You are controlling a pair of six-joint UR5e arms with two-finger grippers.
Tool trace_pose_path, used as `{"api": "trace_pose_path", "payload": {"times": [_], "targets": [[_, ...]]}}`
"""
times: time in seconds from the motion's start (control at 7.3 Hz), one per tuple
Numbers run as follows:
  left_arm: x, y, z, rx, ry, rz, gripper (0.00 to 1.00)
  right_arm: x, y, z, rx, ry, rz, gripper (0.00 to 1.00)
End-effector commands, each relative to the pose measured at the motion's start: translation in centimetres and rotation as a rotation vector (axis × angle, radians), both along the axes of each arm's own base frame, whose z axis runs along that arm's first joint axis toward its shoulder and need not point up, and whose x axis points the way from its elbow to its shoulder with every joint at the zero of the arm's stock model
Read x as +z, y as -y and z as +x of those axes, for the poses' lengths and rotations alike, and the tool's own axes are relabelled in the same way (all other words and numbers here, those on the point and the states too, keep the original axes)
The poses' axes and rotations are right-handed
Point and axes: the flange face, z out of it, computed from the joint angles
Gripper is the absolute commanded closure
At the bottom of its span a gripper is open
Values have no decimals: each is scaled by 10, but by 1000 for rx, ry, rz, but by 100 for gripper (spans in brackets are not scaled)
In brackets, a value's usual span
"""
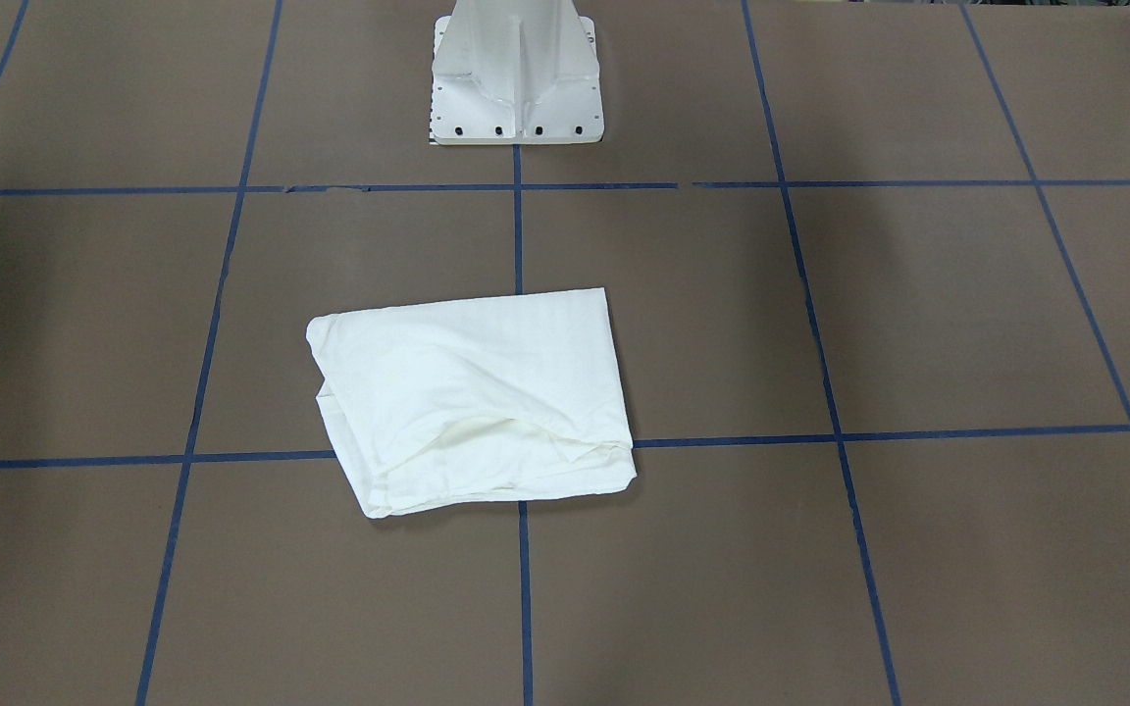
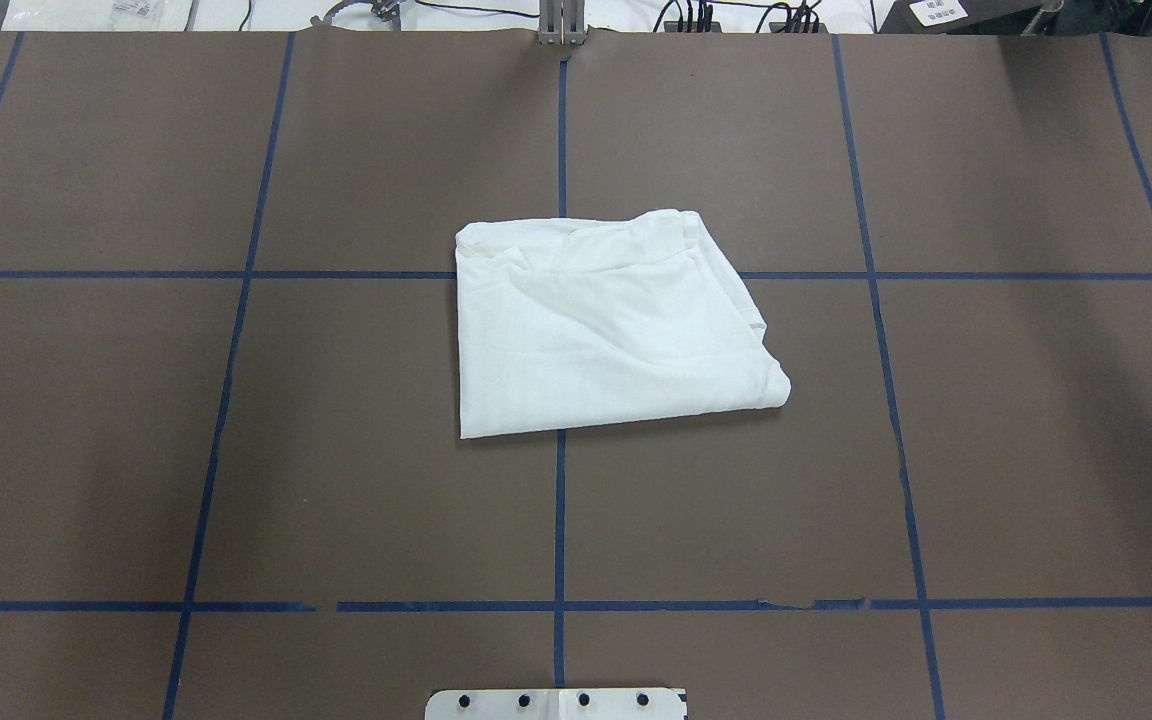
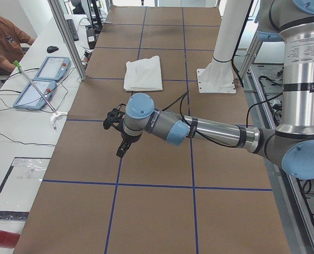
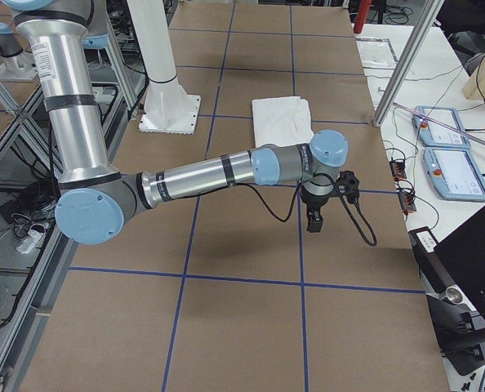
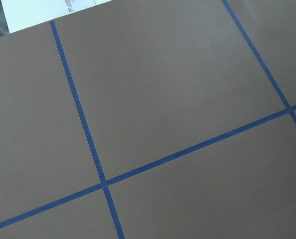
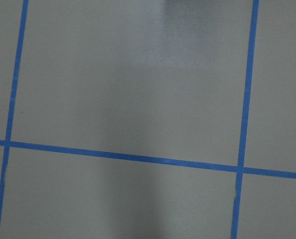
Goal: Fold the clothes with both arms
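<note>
The white T-shirt [image 2: 606,320] lies folded into a compact rectangle at the middle of the brown table; it also shows in the front-facing view [image 1: 472,397], the exterior left view [image 3: 144,73] and the exterior right view [image 4: 282,119]. No text side shows. My left gripper [image 3: 121,148] hangs over bare table well away from the shirt, holding nothing; it shows only in the exterior left view, so I cannot tell if it is open or shut. My right gripper [image 4: 314,222] hangs likewise at the other end, seen only in the exterior right view. Both wrist views show table and tape, the left one also a white lettered sheet at the table's edge.
The white metal pedestal [image 1: 516,74] stands at the robot side of the table. Blue tape lines [image 2: 560,520] grid the brown surface. An operator [image 3: 3,42] and two teach pendants [image 3: 40,79] are at a side bench.
</note>
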Motion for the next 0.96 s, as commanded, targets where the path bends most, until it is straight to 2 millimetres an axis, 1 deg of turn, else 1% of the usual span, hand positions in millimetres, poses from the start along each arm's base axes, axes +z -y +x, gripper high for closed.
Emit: {"api": "trace_pose_path", "payload": {"times": [0.0,0.27,0.41,0.55,0.68,0.82], "targets": [[-2,1,0,0,0,6,0,-1,-3,-1,-3,1,3,0],[-1,1,0,0,0,3,0,-2,-4,-1,-2,2,5,0],[4,1,0,0,1,-6,0,-2,-4,-2,-2,3,1,0],[18,5,0,1,9,-28,1,-5,-4,-2,-4,11,7,0],[19,6,1,1,7,-32,1,-14,-6,-2,-5,19,23,0],[12,6,1,1,2,-22,0,-11,-6,-2,-4,15,19,0]]}}
